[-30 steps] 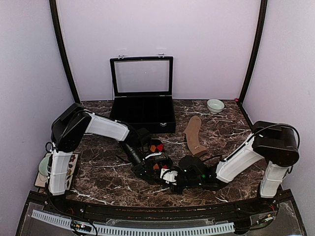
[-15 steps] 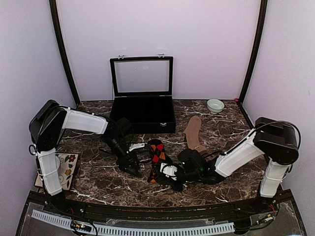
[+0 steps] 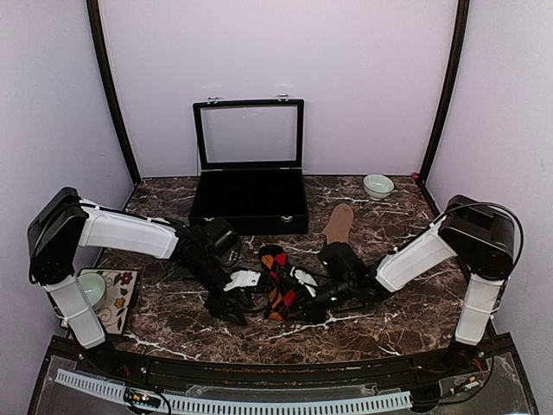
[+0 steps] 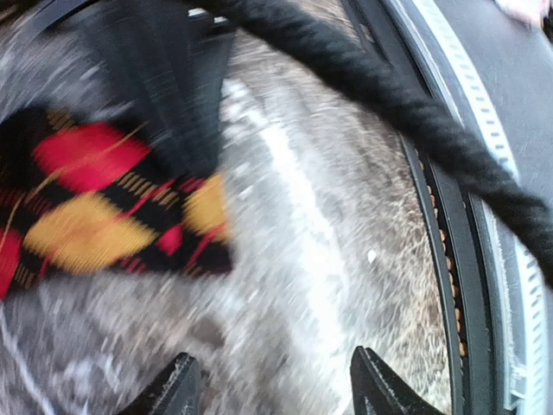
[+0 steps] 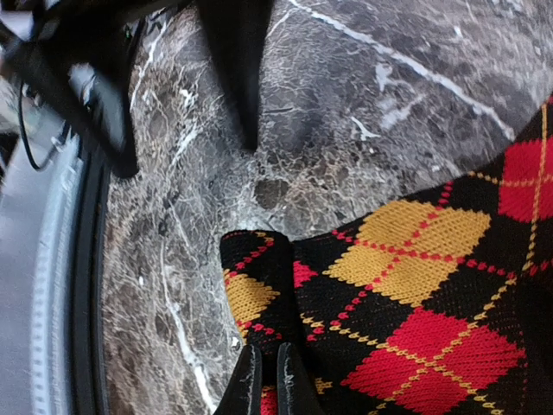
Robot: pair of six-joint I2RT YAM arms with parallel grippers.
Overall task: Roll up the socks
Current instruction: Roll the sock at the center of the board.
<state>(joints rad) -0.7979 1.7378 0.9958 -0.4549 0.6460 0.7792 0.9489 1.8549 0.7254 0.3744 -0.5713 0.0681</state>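
One argyle sock (image 3: pixel 278 277), near edge, likely limp: your right gripper (image 5: pixel 266 356) pinches it, left gripper (image 4: pixel 275 367) spread, empty; grip folded end.

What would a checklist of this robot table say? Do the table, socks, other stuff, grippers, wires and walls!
Surface: dark marble table, no spills seen.
Job's things: argyle sock between the grippers; brown sock flat behind it.
Clutter: open black case, bowl, cup on patterned mat.
Grippers: left gripper open, empty; right gripper pinching the argyle sock's edge.
Cables: black cable crosses the left wrist view.
Surroundings: lilac walls, black poles.
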